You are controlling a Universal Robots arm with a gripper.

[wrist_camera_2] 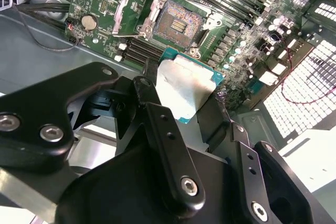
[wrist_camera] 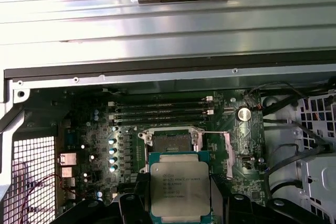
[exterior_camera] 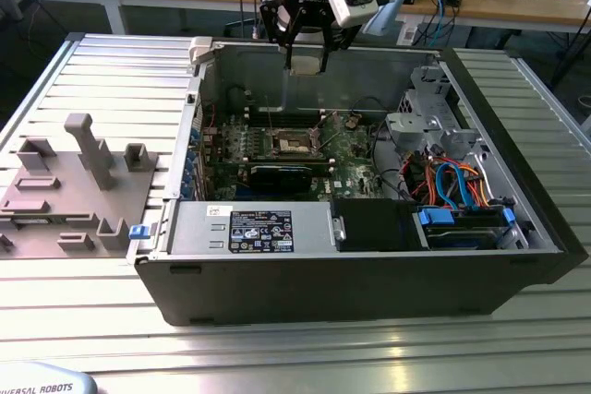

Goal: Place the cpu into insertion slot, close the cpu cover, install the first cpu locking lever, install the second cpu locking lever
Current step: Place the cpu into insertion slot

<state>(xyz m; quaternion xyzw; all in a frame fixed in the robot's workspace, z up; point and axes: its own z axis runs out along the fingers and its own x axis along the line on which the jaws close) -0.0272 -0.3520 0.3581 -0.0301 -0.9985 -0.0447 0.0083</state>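
Over the motherboard (exterior_camera: 355,152) | I see my gripper (exterior_camera: 307,60) pinching the cpu (wrist_camera: 180,187), clear of the insertion slot (wrist_camera: 169,141) | cpu cover (wrist_camera_2: 121,11) raised

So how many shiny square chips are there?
1. The small flat square silver-topped chip sits clamped in the robot's black hand, above the green circuit board and apart from the empty square black socket. Others could be hidden behind the hand.
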